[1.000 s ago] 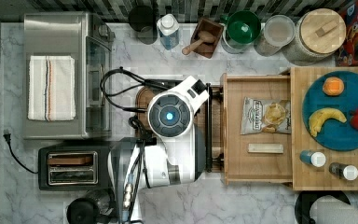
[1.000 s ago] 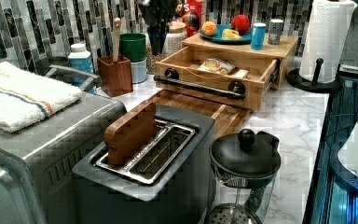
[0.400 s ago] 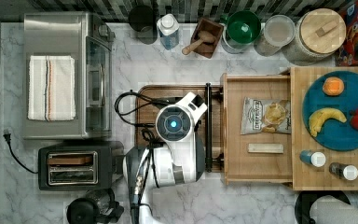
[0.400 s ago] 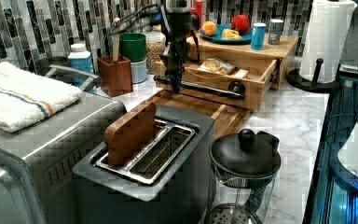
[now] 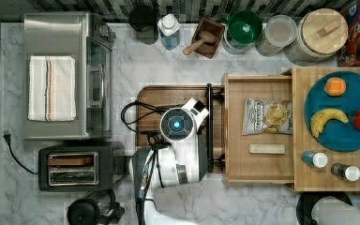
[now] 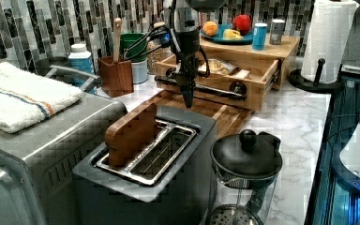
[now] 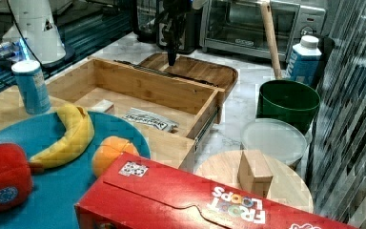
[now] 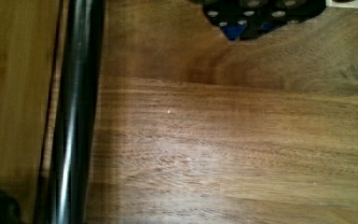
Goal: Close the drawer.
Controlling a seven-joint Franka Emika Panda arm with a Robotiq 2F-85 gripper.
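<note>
The arm (image 5: 168, 168) reaches in from the top view's lower edge, white links folded, with black cables looped beside the wrist. The wrist points straight down, its round cap glowing blue. In the left view the gripper (image 6: 187, 96) hangs vertical, dark and narrow, its tip tapering to a point.

Drawer (image 5: 262, 164): light wood, black bar handle (image 5: 209, 126). Cutting board (image 5: 168, 96) beside the handle: dark brown. Surface (image 5: 136, 56): white-grey marble. Plate (image 5: 342, 136) beside the drawer: blue, with yellow banana (image 5: 326, 119). Towel (image 5: 50, 88): white, striped.
</note>
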